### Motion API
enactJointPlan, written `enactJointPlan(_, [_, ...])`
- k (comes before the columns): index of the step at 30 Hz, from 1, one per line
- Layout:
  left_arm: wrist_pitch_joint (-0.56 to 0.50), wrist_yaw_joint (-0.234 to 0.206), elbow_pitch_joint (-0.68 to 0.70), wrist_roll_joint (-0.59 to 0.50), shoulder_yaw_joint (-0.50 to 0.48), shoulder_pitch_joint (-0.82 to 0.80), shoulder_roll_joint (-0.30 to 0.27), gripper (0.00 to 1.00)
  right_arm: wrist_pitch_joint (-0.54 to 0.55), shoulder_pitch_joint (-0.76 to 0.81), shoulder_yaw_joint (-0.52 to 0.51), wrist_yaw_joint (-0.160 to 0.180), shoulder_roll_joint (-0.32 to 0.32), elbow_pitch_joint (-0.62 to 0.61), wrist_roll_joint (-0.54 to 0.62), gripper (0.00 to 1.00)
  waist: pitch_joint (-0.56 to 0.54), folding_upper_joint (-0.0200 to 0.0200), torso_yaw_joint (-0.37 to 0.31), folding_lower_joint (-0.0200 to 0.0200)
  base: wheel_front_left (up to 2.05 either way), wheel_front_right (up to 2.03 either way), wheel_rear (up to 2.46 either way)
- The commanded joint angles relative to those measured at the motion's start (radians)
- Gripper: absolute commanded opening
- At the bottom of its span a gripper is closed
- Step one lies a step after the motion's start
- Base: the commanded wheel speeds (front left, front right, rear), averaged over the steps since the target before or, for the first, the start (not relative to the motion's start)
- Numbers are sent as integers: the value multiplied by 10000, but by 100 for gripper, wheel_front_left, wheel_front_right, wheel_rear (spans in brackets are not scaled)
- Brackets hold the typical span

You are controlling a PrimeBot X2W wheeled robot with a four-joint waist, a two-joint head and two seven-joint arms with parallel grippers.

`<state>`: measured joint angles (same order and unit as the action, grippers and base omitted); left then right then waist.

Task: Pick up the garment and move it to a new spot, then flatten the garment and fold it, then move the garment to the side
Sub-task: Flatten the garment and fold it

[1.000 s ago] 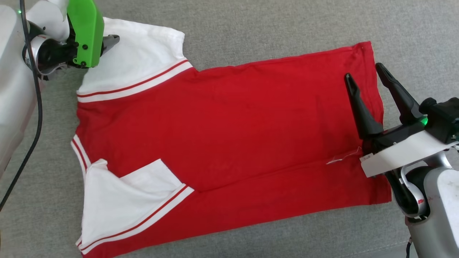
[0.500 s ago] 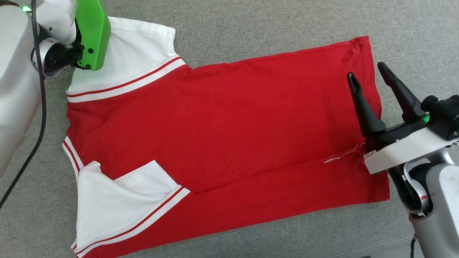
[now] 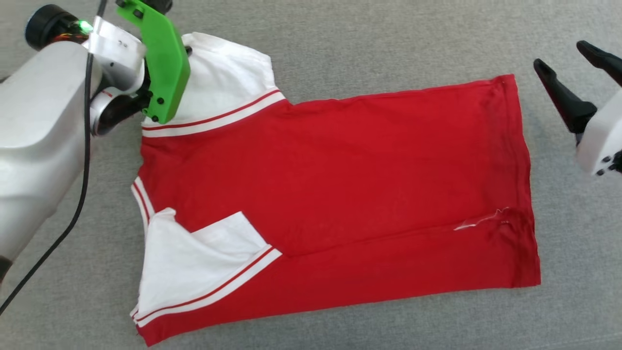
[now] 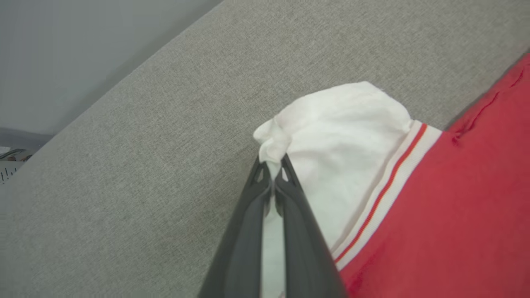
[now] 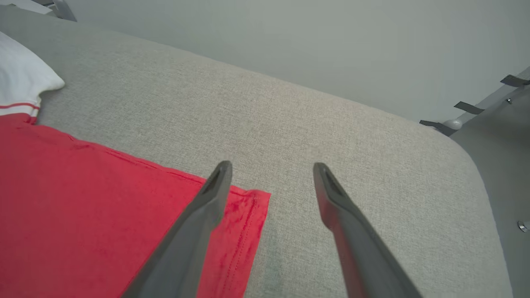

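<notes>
On the grey surface point(image 3: 340, 43), left claw point(image 4: 272, 166) clamps the garment point(image 3: 340, 170) by a white sleeve point(image 4: 343, 124); right claw point(image 3: 559, 54) hovers spread apart.

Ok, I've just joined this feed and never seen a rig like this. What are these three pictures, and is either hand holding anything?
It is a two-armed robot; each arm ends in a hand with two long dark fingers. The overhead picture comes from its head camera, looking down. The other two come from a camera on each wrist, looking along that hand's fingers. On the grey fabric surface lies a red T-shirt with white sleeves, spread fairly flat. The left hand is shut on the edge of the far white sleeve. The right hand is open, holding nothing, near the shirt's hem corner.
</notes>
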<state>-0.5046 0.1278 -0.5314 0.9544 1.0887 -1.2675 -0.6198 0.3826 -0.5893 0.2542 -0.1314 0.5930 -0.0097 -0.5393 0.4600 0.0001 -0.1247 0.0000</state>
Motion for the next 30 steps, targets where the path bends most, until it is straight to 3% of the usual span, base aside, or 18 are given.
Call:
enactJointPlan(1, [133, 28, 100, -53, 100, 129, 12, 0, 578, -328, 165, 7, 239, 169, -350, 100, -248, -1, 340, 0, 0, 0, 0])
enactJointPlan(7, [498, 28, 572, -110, 495, -27, 115, 0, 3338, -1387, 885, 7, 1101, 958, -1768, 100, -245, -1, 730, 0, 0, 0, 0])
enactJointPlan(12, [693, 28, 888, -171, 670, -235, 202, 0, 4431, -1970, 1340, 7, 1122, 1805, -2085, 100, -31, -1, 1011, 0, 0, 0, 0])
enactJointPlan(23, [963, 28, 1331, -355, 764, -680, 289, 0, 4595, -2665, 2358, 7, 578, 3596, -1793, 100, 657, -1, 1489, 0, 0, 0, 0])
enactJointPlan(30, [1133, 28, 1260, -361, 798, -655, 280, 0, 4468, -2422, 2986, 7, 489, 4417, -2304, 100, 709, -1, 1538, 0, 0, 0, 0])
